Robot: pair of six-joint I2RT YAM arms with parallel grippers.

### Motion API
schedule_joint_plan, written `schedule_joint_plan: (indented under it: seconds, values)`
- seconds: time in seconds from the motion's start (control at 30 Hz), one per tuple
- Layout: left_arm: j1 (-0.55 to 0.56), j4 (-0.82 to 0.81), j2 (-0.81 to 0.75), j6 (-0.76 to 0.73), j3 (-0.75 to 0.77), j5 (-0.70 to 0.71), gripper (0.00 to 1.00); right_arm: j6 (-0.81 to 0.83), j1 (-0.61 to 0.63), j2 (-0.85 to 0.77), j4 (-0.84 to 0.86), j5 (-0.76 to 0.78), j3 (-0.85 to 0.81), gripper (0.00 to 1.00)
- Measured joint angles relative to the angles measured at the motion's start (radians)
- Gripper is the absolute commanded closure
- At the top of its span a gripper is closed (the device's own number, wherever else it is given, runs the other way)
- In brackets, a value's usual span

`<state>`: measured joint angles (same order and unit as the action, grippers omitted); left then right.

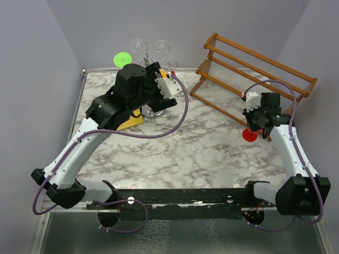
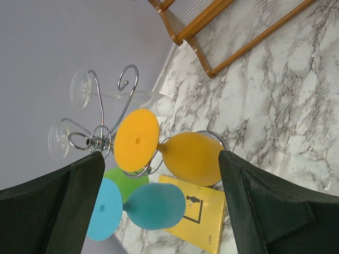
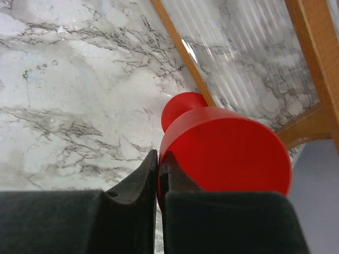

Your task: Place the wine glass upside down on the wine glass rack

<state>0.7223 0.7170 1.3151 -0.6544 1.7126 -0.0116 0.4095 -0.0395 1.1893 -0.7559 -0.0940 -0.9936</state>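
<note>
- Pressing the right gripper point(image 3: 159, 165) fingers all but together at the left edge of the red wine glass point(image 3: 228, 153). Seemingly pinching a thin edge of it, though not showing plainly how much is caught.
- Finding the red wine glass down on the marble table point(image 1: 201, 153), well apart from the wine glass rack point(image 1: 151, 53) and off to its right. Not yet hanging anywhere.
- Hovering the left gripper point(image 2: 161, 159) just beside the wine glass rack, fingers spread wide and gripping nothing, framing the orange glass point(image 2: 190, 159).
- Noting the wine glass rack already bearing the orange glass, a blue glass point(image 2: 153, 206), a green glass point(image 2: 124, 180) and clear glasses point(image 2: 80, 90), feet hooked at the scroll arms.
- Listing a yellow card point(image 2: 204, 217) at the foot of the wine glass rack and a wooden rack point(image 1: 254, 74) to its right.
- Judging the step in hand: securing the grasp on the red wine glass.
- Judging the next move: lifting, carrying leftward to the wine glass rack, inverting, then sliding the foot into a free scroll arm. Needing a firm hold and clearance from the hanging glasses and the left gripper crowding the wine glass rack.
</note>
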Motion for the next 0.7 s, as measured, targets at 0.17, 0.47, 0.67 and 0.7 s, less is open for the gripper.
schedule_joint_plan:
  seconds: [0.17,0.47,0.67,0.7]
  values:
    - [0.000,-0.001,0.000,0.009,0.000,-0.001,0.08,0.014,0.000,0.002,-0.017,-0.006,-0.009,0.98]
    - [0.000,-0.014,0.000,0.062,-0.004,-0.003,0.01,0.088,0.000,-0.004,-0.115,-0.220,-0.173,0.98]
    - [0.000,-0.033,0.000,0.146,-0.003,-0.028,0.01,0.111,0.000,-0.018,-0.141,-0.427,-0.304,0.98]
    - [0.000,-0.037,0.000,0.159,-0.003,-0.031,0.01,0.111,0.000,-0.021,-0.142,-0.457,-0.320,0.98]
